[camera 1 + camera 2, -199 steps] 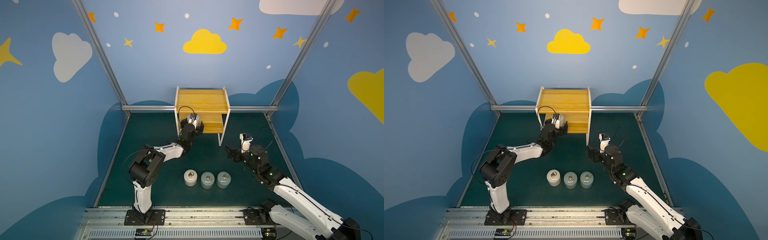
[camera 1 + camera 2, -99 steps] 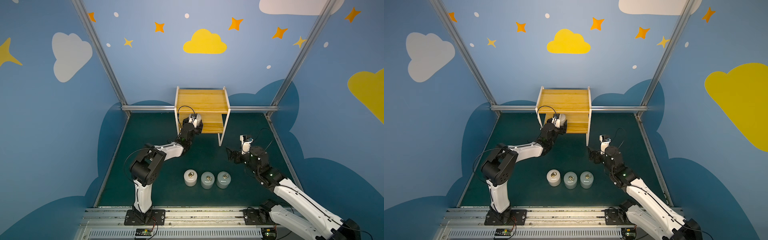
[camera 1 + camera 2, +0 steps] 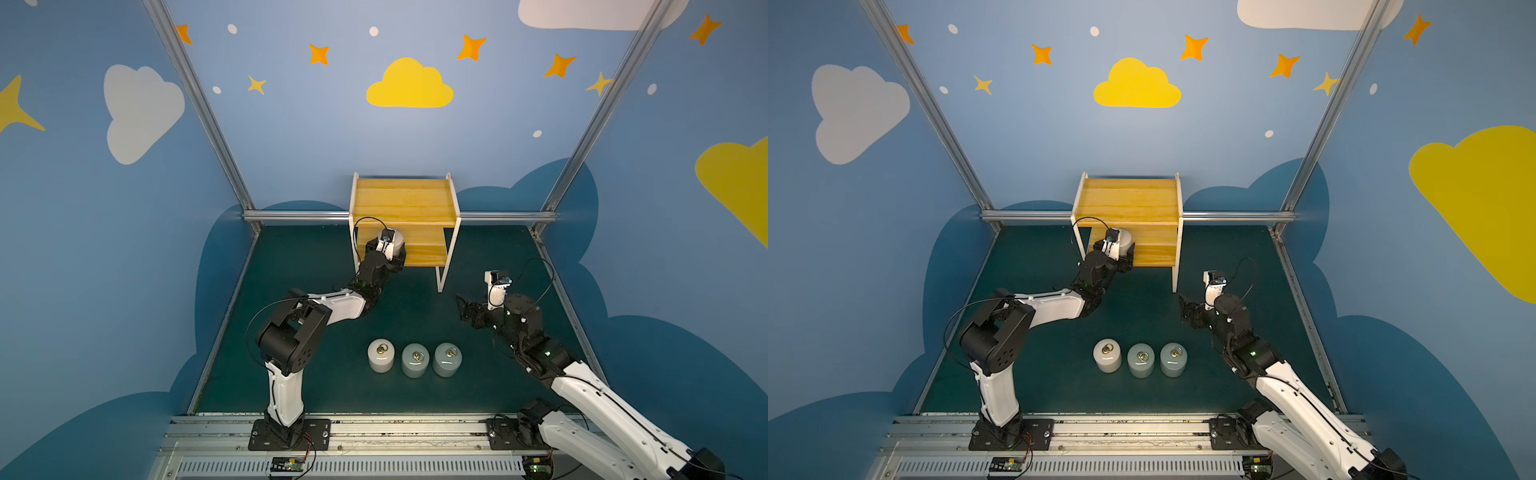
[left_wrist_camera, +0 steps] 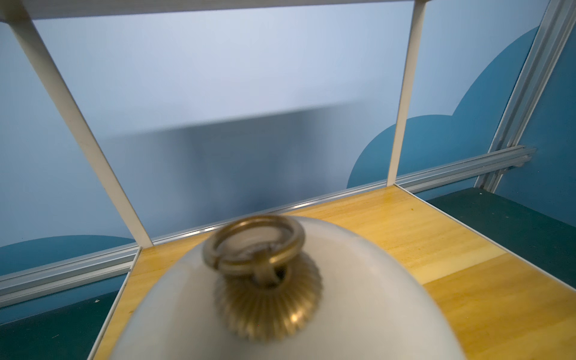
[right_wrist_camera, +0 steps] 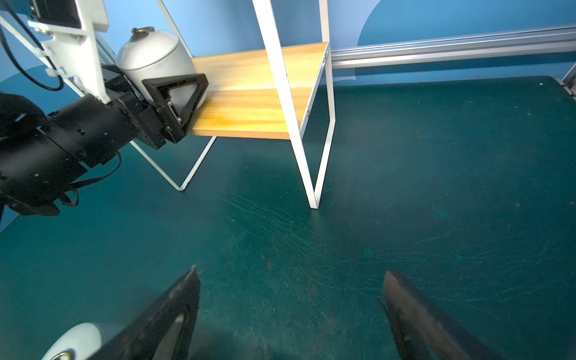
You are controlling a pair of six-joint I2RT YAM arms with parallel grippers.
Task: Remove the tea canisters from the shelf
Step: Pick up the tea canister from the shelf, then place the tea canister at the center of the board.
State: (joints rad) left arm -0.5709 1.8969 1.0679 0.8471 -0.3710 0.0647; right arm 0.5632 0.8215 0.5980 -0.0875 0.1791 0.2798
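The shelf stands at the back of the green mat. One white tea canister sits at the left front of its lower board. My left gripper is shut on this canister's sides, and one black finger presses its wall. The domed lid and brass ring fill the left wrist view, hiding the jaws. Three more tea canisters stand in a row on the mat: a white one and two blue-grey ones. My right gripper hovers open and empty over the mat.
The shelf's white right front leg stands between the two arms. An aluminium rail and blue walls close in the mat behind and at both sides. A blue-grey canister on the mat lies nearest to my right gripper's finger.
My left gripper has drawn back a little towards the front of the lower board and closed from open onto the white canister. The right arm and the three canisters on the mat have hardly moved.
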